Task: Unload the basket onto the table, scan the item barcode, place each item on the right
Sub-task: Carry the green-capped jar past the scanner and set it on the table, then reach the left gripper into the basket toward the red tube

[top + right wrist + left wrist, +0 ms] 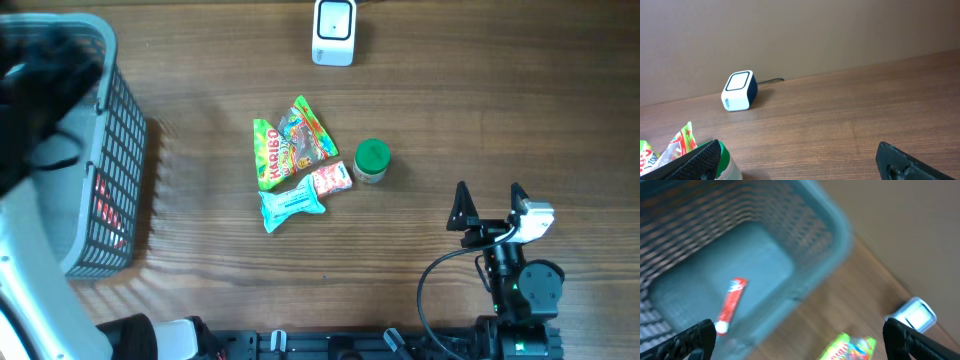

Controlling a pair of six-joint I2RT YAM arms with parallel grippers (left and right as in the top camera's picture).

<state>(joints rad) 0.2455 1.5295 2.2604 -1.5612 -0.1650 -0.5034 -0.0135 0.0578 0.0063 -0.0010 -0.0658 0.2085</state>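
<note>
Foil-film snack packets (270, 158), four, plus one green-lidded jar (372, 160), lie clustered near the scanner (333, 32), on its robot side. Judged light, limp, slippery: pinch a sealed edge; the jar is rigid, grip across its body. Left gripper (799, 337), well left of the scanner, gapes empty; right gripper (490, 205), well right of it, likewise.

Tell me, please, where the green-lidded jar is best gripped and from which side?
Grip the green-lidded jar across its round body just under the lid, coming from the right, I would say: it stands upright, and the snack packets crowd its left side.
</note>
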